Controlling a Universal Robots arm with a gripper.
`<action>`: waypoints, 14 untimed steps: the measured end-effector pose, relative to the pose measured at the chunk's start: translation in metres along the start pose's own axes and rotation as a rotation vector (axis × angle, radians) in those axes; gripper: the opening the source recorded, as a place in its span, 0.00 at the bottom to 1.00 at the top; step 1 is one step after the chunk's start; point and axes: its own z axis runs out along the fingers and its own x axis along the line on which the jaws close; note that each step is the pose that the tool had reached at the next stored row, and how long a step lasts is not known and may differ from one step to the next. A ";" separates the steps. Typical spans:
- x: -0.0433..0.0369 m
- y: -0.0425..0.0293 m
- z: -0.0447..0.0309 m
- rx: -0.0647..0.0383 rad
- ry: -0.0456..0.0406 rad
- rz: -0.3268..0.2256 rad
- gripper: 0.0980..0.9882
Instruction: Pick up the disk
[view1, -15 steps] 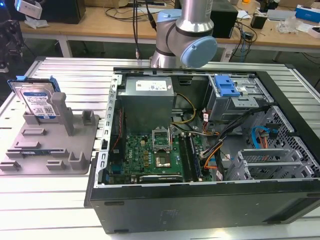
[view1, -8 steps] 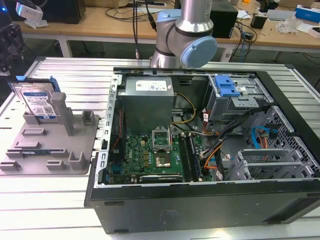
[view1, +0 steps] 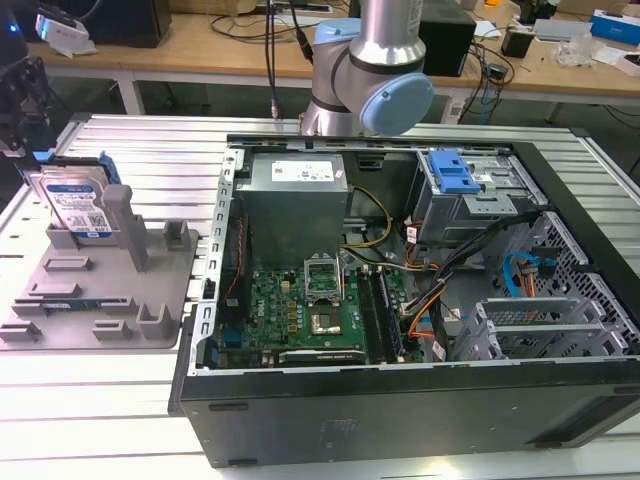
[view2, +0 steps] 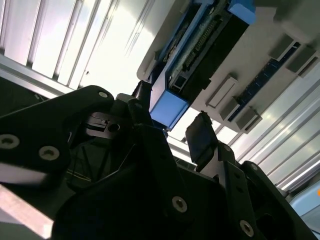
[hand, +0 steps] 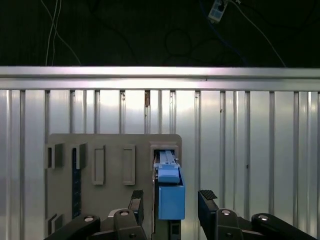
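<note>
The disk (view1: 75, 205) stands upright on its edge in a slot of the grey fixture tray (view1: 110, 310) at the exterior view's left; its silver face carries a white-and-blue label and its frame is blue. My gripper (view1: 22, 140) hangs just above it, dark and partly cut off by the picture's edge. In the first wrist view the disk (hand: 170, 195) is seen edge-on between my two black fingertips (hand: 207, 196), with gaps on both sides. The gripper (hand: 171, 199) is open. In the second wrist view the disk's blue end (view2: 169, 107) lies between the open fingers (view2: 200, 137).
An open computer case (view1: 400, 250) with its motherboard, cables and a blue-latched drive cage (view1: 455, 175) takes up the middle and right of the slatted metal table (view1: 90, 410). The arm's base (view1: 370, 70) rises behind the case. Cluttered benches stand at the back.
</note>
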 end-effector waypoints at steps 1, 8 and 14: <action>-0.0005 0.0002 0.0009 0.000 0.0001 -0.002 0.52; -0.0014 0.0023 0.0082 0.000 0.0005 -0.009 0.52; -0.0015 0.0022 0.0109 0.001 0.0003 -0.003 0.52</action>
